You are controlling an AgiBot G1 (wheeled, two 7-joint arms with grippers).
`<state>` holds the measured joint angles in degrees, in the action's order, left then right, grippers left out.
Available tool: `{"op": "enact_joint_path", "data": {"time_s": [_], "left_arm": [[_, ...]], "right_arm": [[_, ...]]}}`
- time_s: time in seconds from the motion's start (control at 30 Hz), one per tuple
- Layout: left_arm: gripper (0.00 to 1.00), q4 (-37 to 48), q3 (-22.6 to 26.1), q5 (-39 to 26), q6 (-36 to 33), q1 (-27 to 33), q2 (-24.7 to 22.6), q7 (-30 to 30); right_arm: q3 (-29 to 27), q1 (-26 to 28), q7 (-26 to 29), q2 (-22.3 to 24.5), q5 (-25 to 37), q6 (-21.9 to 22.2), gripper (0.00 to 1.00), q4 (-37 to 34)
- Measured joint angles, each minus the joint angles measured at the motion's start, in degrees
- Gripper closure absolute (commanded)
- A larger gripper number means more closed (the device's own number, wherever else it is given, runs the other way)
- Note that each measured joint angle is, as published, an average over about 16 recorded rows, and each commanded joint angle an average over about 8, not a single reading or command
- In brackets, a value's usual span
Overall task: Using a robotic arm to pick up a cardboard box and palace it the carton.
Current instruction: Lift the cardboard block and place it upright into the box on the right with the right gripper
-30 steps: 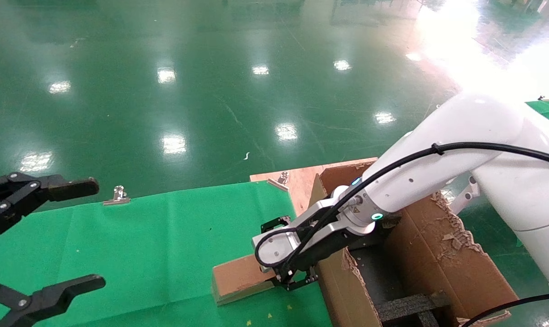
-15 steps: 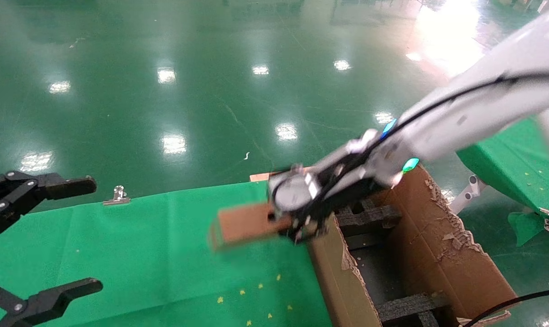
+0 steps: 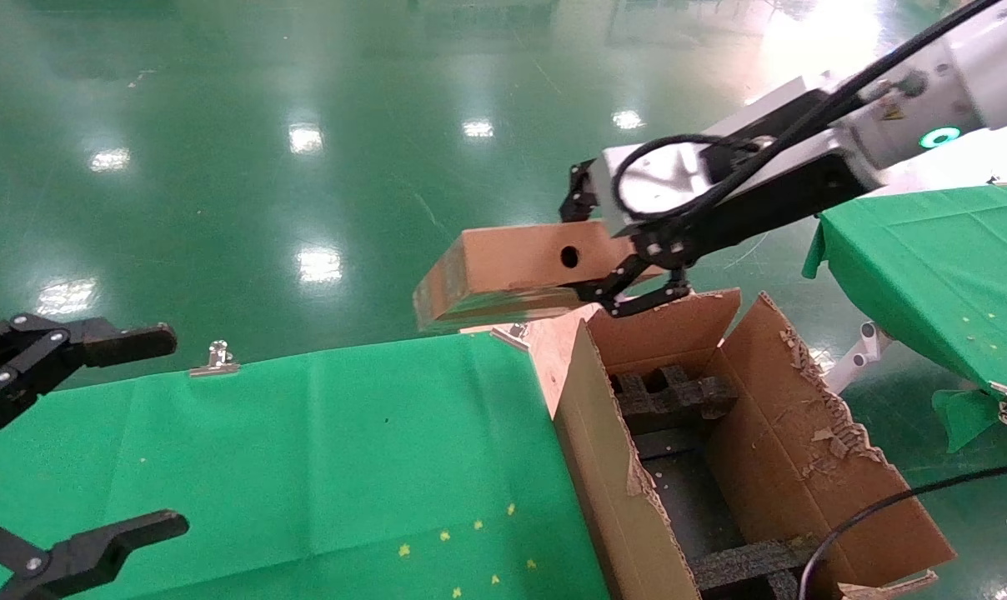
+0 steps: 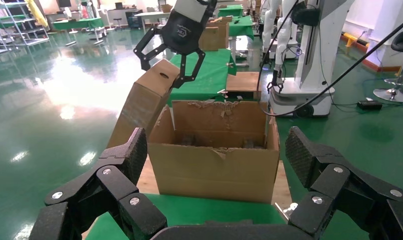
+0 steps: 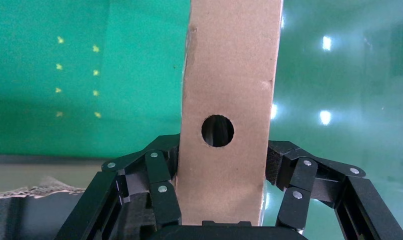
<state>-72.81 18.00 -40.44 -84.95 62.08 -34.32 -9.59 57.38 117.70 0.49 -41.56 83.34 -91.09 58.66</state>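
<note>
My right gripper [image 3: 628, 271] held the small brown cardboard box [image 3: 512, 268] aloft.

My black left gripper [image 3: 62, 433] hung spread wide over the green cloth-covered table [image 3: 303, 450]; beyond it, my right pads clamped the holed box above the big ragged-flapped brown carton [image 3: 770, 467]'s far corner.

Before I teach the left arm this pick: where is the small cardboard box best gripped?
Judging by the right tool, take the cardboard box at one end, across its narrow width: its two broad flat faces suit opposing fingers, near the round hole.
</note>
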Motion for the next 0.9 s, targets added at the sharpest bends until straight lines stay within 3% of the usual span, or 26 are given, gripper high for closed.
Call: {"op": "enact_joint_path", "data": {"time_s": [0.4, 0.67, 0.9], "left_arm": [[0.0, 0.0, 0.02, 0.01, 0.01, 0.0, 0.01, 0.01], [0.0, 0.0, 0.03, 0.02, 0.02, 0.01, 0.01, 0.02], [0.0, 0.01, 0.04, 0.03, 0.02, 0.0, 0.02, 0.02]], "right_arm": [[8.3, 5.36, -0.71, 10.6, 0.75, 0.28, 1.0, -4.79], [12.2, 5.82, 0.8, 17.71, 0.75, 0.72, 1.0, -6.15], [13.58, 5.23, 1.97, 20.76, -0.43, 1.26, 1.0, -6.97]]}}
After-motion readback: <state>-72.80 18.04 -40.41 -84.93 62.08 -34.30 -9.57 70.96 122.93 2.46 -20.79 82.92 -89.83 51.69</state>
